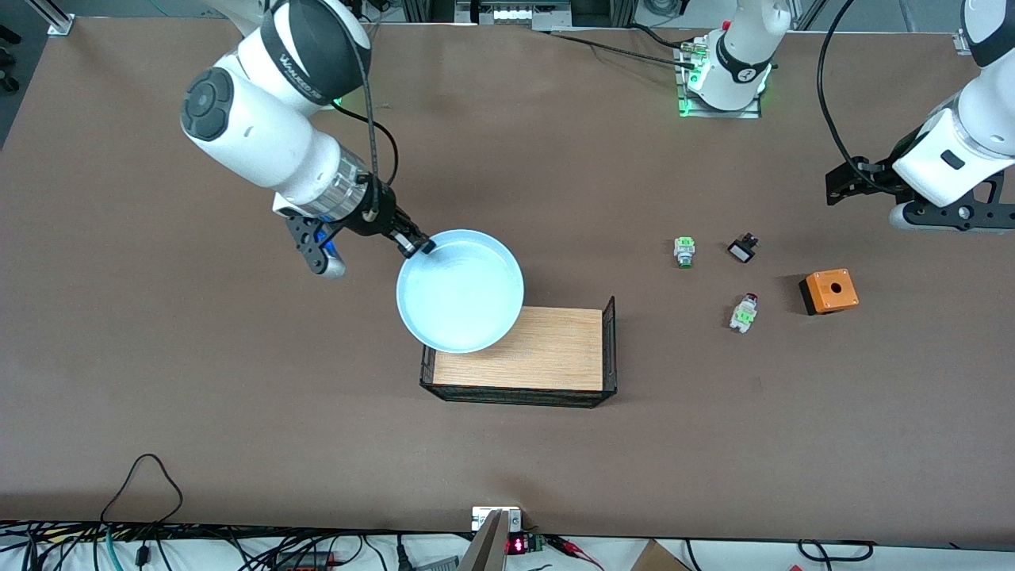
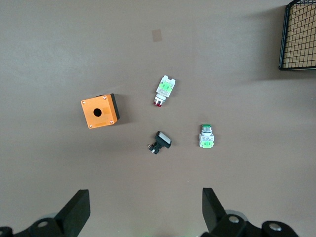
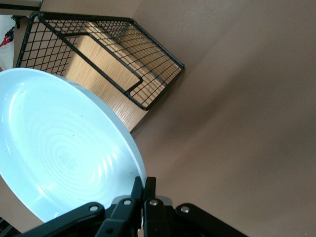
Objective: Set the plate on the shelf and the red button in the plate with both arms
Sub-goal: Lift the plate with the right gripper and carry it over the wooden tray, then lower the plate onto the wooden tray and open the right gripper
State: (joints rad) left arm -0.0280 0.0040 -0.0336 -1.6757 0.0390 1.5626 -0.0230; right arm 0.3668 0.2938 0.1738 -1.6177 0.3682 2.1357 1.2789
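The pale light-blue plate [image 1: 460,291] hangs in the air, tilted, partly over the right arm's end of the wire basket [image 1: 609,349]. My right gripper [image 1: 416,244] is shut on the plate's rim; the right wrist view shows its jaws [image 3: 146,185] pinching the plate [image 3: 59,148]. The red button [image 1: 744,312] lies on its side on the table toward the left arm's end, also in the left wrist view [image 2: 163,90]. My left gripper [image 1: 840,184] is open and empty, up in the air over bare table beside the small parts, its fingers wide apart [image 2: 145,210].
The basket has black wire walls [image 3: 133,94] and a wooden floor; one corner shows in the left wrist view [image 2: 298,34]. Near the red button lie a green-capped switch [image 1: 684,251] [image 2: 206,136], a small black part [image 1: 742,249] [image 2: 161,142] and an orange box with a hole [image 1: 829,291] [image 2: 100,110].
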